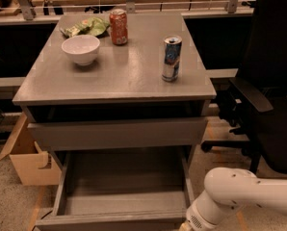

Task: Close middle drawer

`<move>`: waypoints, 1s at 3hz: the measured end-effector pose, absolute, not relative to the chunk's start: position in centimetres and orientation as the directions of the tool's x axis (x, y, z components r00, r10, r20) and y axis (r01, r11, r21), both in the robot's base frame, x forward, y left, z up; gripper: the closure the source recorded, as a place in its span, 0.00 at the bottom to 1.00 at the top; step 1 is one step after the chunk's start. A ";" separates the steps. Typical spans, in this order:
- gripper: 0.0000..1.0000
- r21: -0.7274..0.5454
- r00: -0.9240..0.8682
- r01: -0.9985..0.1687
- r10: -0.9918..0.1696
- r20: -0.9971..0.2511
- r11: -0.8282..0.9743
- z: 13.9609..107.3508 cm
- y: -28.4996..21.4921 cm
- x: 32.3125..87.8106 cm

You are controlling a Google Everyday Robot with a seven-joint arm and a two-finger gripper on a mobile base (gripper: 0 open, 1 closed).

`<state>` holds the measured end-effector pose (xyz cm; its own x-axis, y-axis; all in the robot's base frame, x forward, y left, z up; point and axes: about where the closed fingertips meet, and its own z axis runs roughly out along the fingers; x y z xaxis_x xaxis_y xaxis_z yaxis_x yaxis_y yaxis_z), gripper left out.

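Observation:
The middle drawer of the grey cabinet is pulled far out, its grey box interior open to view. Its front's top edge lies at the bottom of the camera view. Above it, another grey drawer front stands slightly proud of the cabinet. My white arm reaches in from the lower right. The gripper is at the bottom edge, beside the open drawer's front right corner, mostly cut off by the frame.
On the cabinet top stand a white bowl, a red can, a blue-silver can and a green chip bag. A black office chair stands at right. A cardboard box sits at left on the floor.

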<state>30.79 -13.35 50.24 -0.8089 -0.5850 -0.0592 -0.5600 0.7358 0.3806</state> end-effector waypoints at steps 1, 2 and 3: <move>1.00 0.391 -0.849 -0.501 -0.526 -0.048 0.772 46.0 -12.4 31.1; 1.00 0.405 -0.870 -0.474 -0.486 -0.081 0.782 42.6 -11.4 32.3; 1.00 0.402 -0.882 -0.465 -0.449 -0.140 0.789 41.1 -11.0 33.7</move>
<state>33.73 -10.96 41.08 -0.8823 -0.4495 -0.1397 -0.4654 0.7885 0.4020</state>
